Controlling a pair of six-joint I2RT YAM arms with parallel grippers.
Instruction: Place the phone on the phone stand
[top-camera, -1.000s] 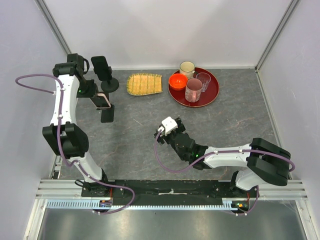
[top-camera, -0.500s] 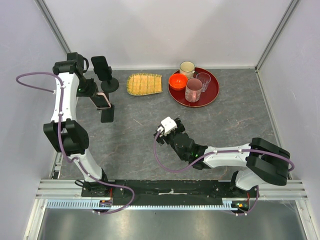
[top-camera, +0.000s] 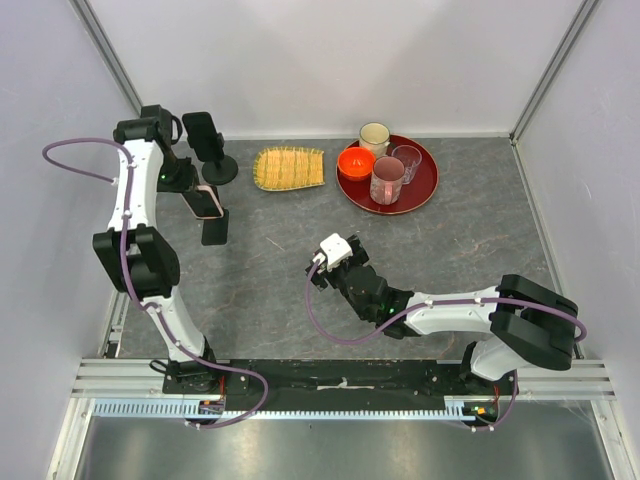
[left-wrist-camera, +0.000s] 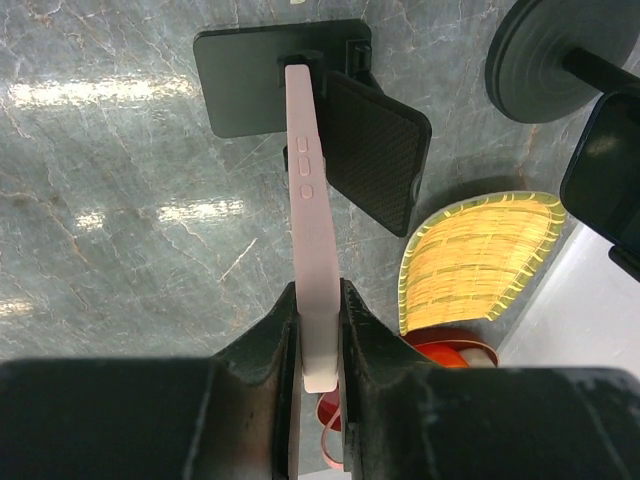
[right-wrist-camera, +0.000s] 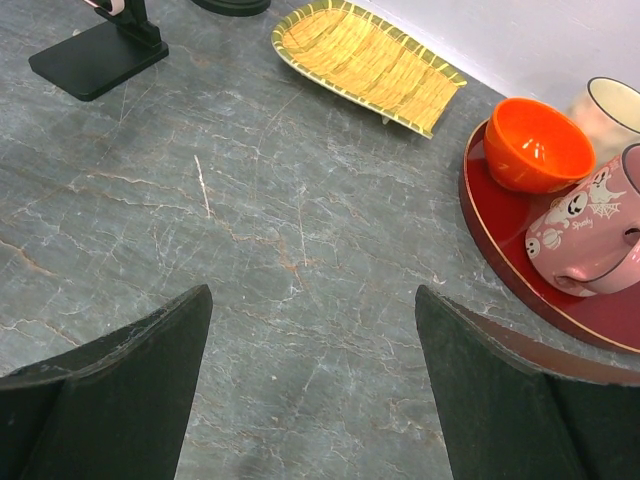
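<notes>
My left gripper (left-wrist-camera: 318, 300) is shut on a pale pink phone (left-wrist-camera: 310, 180), held edge-on. The phone's far end sits at the top of a black stand with a rectangular base (left-wrist-camera: 250, 80) and a textured plate (left-wrist-camera: 375, 150). The phone stand with the round disc base (left-wrist-camera: 545, 55) is to the right, its holder plate (left-wrist-camera: 605, 170) apart from the phone. From above, the left gripper (top-camera: 200, 195) holds the phone (top-camera: 208, 204) between the disc stand (top-camera: 219, 170) and the rectangular stand (top-camera: 214, 230). My right gripper (right-wrist-camera: 312, 300) is open and empty over bare table, mid-table (top-camera: 338, 262).
A yellow woven dish (top-camera: 289, 167) lies right of the disc stand. A round red tray (top-camera: 427, 185) at the back holds an orange bowl (top-camera: 355, 161), a pink mug (top-camera: 387, 179), a glass and a cream cup. Walls close the left, back and right.
The left arm's upper links have shifted slightly to the right. The gripper and the pink phone have stayed almost in place. The right arm has barely moved.
</notes>
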